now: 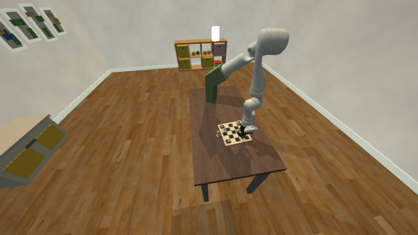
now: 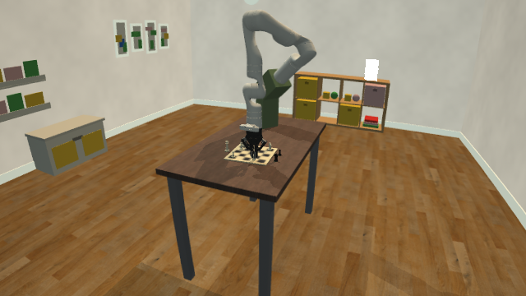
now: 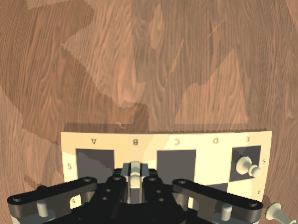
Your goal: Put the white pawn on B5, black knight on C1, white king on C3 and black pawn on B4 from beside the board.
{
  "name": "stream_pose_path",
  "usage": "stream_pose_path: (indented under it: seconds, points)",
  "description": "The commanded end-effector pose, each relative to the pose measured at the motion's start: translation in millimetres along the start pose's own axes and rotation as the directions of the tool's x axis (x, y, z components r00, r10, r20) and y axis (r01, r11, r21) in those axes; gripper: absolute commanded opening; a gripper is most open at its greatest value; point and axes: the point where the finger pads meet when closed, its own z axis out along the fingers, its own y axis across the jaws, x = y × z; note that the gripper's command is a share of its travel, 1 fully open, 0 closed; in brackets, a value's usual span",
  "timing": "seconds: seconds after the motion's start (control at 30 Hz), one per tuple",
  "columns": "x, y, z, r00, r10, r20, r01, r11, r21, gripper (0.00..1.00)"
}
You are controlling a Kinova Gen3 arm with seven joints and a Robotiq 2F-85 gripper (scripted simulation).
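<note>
My gripper is low over the B5 area at the board's near edge. It is shut on a small pale piece, which looks like the white pawn. Its base is hidden, so I cannot tell whether it touches the board. The white king stands on the table beside the board's E side. Two black pieces stand beside the A side: a larger one, seemingly the knight, and a smaller one, seemingly the pawn.
A white piece stands on E5. Other pale pieces stand toward the board's far side, one at the far left and one at the far right. The wooden table surrounds the board.
</note>
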Motion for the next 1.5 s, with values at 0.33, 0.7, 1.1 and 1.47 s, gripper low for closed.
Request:
stream_pose_path:
  seconds: [0.33, 0.7, 1.1, 1.47]
  points:
    - [1, 2, 1.5, 1.0, 0.018, -0.003, -0.018, 1.0, -0.001, 0.13]
    - [1, 2, 1.5, 1.0, 0.018, -0.003, -0.018, 1.0, -0.001, 0.34]
    - [0, 2, 1.1, 1.0, 0.019, -0.002, -0.019, 1.0, -0.002, 0.34]
    - [-3, 1, -32.9, 1.0, 0.018, 0.002, -0.018, 1.0, -0.001, 0.34]
